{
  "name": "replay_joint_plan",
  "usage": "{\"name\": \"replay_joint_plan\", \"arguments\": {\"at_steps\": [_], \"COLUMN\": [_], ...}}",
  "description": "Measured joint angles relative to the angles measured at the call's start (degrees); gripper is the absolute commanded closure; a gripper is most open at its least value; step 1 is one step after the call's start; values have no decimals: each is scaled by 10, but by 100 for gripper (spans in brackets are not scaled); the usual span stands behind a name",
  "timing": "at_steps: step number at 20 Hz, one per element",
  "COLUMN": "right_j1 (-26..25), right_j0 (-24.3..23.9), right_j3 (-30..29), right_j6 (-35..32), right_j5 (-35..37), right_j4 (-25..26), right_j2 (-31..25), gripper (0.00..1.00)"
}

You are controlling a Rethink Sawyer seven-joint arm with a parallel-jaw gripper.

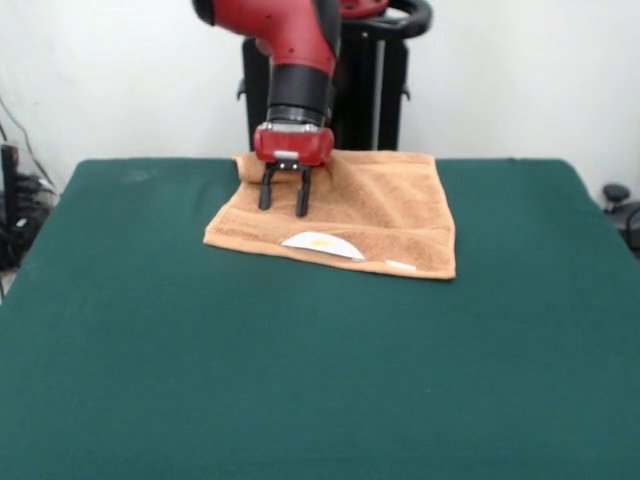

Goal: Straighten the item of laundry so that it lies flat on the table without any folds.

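The tan-orange terry towel [375, 215] lies on the dark green table [300, 380] at its far middle, near the robot's pedestal. It looks mostly spread out, with a woven border band along its near edge. A large white label [322, 244] and a small white tag [400, 265] sit on that near edge. The far left corner [248, 165] looks bunched or folded beside the gripper. My gripper [284, 203] comes down from above over the towel's left part. Its two black fingers [266, 190] stand apart, open, with tips at or just above the cloth. It holds nothing.
The black pedestal [375, 90] stands right behind the towel at the table's far edge. Dark equipment [15, 210] sits off the table's left side and a dark object [620, 205] off its right side. A white wall is behind.
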State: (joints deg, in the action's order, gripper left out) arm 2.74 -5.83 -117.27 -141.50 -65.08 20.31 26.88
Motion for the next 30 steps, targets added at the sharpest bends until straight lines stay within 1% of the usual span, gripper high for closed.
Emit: {"name": "replay_joint_plan", "arguments": {"at_steps": [3, 7, 18, 26, 30], "right_j1": [11, 16, 15, 20, 27], "right_j0": [21, 40, 52, 66, 71], "right_j3": [6, 13, 18, 24, 33], "right_j6": [0, 0, 0, 0, 0], "right_j5": [43, 75, 86, 112, 139], "right_j4": [0, 0, 0, 3, 14], "right_j2": [8, 17, 23, 30, 32], "gripper": [0, 0, 0, 0, 0]}}
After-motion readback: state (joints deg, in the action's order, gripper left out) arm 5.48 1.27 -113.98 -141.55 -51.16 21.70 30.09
